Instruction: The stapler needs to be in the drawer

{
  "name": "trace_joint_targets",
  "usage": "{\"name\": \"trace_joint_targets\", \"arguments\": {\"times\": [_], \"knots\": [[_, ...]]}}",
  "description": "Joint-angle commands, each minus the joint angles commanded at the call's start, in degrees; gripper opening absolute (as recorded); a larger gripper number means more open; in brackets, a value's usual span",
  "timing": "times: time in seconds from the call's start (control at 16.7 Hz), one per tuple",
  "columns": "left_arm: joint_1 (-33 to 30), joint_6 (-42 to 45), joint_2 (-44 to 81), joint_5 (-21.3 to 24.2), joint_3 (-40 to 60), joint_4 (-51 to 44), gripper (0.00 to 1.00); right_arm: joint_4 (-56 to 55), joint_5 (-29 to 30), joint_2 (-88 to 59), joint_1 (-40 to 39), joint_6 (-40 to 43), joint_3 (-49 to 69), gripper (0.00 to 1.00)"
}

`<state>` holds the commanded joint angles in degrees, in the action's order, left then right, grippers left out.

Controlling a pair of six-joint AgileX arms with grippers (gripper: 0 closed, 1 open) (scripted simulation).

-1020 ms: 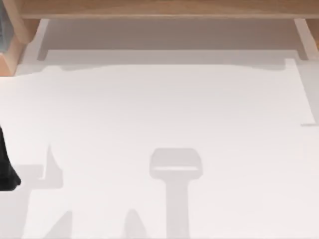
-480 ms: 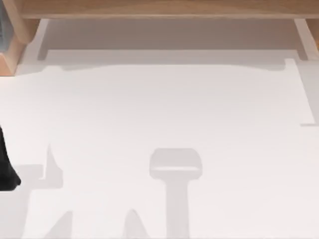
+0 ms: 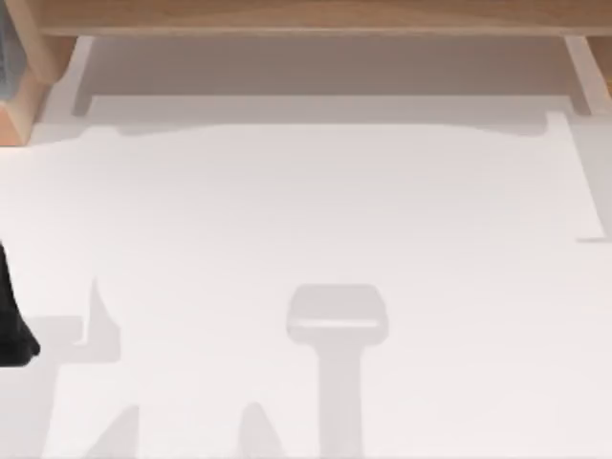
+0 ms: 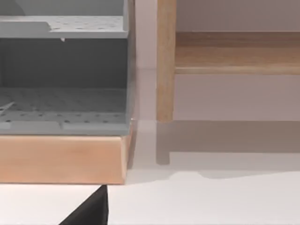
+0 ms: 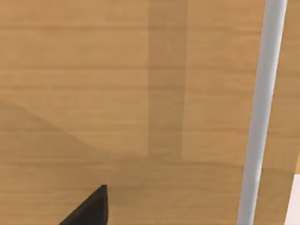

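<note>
Two claws: whether they are spread or pressed together cannot be told for either.
Left gripper [image 4: 90, 213]: a dark wedge of it is seen low in the left wrist view, over the white table [image 3: 306, 210], in front of the wooden base [image 4: 61, 159].
Right gripper [image 5: 91, 208]: a dark wedge of it is seen in the right wrist view, set against a tan wood surface [image 5: 117, 93] with a white bar [image 5: 262, 112] running beside it.
Stapler: its place cannot be told, and its look is not recorded.
Grey perforated unit [image 4: 63, 108]: two open levels are noted, one above the other, seated on the wooden base at the table's far left corner.
Wooden post [image 4: 165, 61]: upright, just beside the grey unit, joined to a wooden rail [image 3: 306, 17] along the table's far edge.
Black curved shape [image 3: 11, 325]: plain, cut by the top view's left edge.
Table surface: grey shadows are cast, including a T-shaped shadow [image 3: 337, 320] near the middle.
</note>
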<state>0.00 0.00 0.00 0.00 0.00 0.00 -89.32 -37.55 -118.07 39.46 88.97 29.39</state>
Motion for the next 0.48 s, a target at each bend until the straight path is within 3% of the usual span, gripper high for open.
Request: {"name": "trace_joint_targets", "arguments": {"times": [0.48], "knots": [[0.0,0.0,0.0,0.0,0.0,0.0,1.0,0.0,0.0,0.0,0.0,0.0,0.0,0.4]]}}
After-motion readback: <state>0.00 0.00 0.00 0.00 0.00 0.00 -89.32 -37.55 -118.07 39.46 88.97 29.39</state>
